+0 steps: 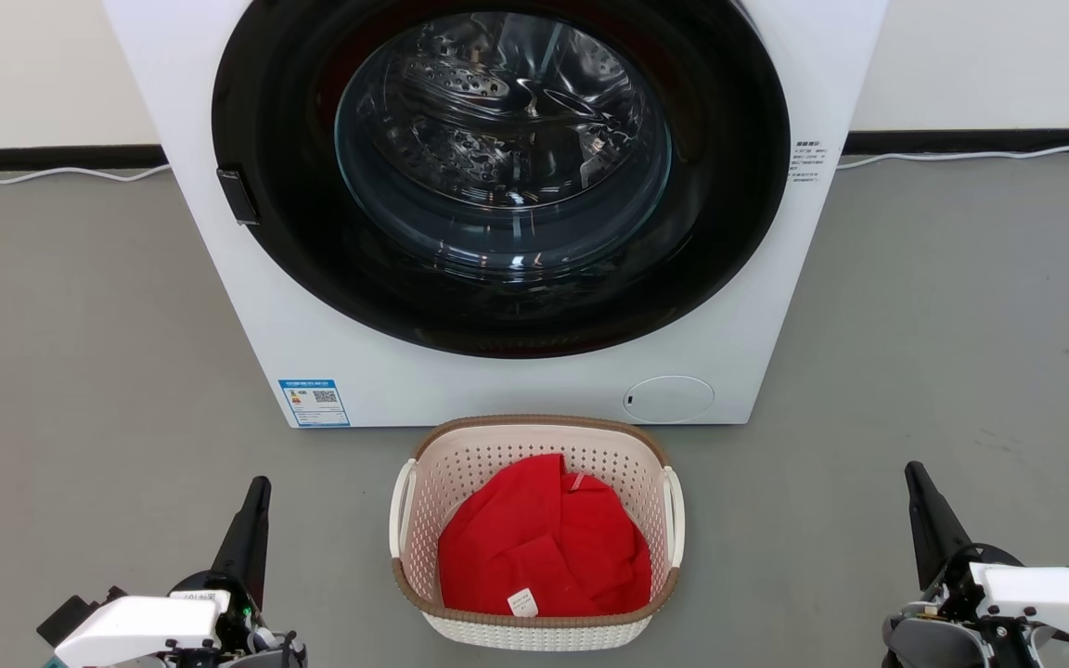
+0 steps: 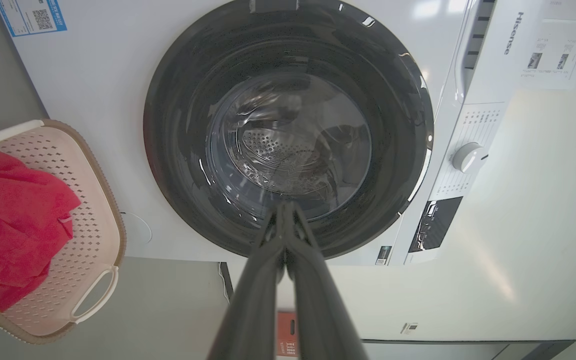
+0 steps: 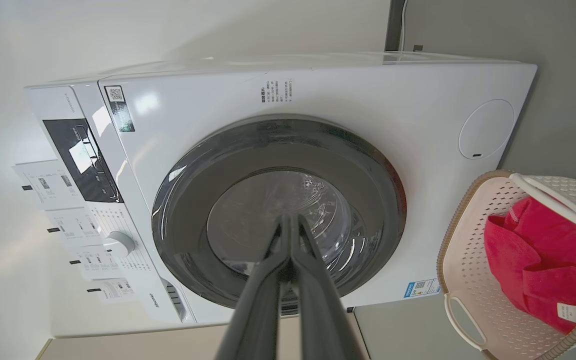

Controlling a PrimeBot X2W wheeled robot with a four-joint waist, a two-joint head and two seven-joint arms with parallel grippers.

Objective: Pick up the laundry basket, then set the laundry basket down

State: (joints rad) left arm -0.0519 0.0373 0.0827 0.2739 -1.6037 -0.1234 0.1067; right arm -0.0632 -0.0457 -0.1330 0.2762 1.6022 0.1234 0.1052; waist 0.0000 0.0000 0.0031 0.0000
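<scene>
The laundry basket (image 1: 465, 468) sits on the grey floor (image 1: 80, 371) between the two claws and touches neither. It lies well off to the right of the left claw (image 1: 260, 484) and well off to the left of the right claw (image 1: 912, 469), with bare floor showing on both sides. Both claws are pinched tight, dark fingers meeting at the tips with nothing between them. Each points ahead at the front-loading washing machine (image 1: 497, 394), whose round glass door (image 1: 502, 139) stands beyond the fingertips. The basket's far rim is just in front of the machine's base. A crumpled red cloth (image 1: 544, 547) with a small white label lies in the basket, and its white side handles (image 1: 397, 506) face outward, one toward each claw
</scene>
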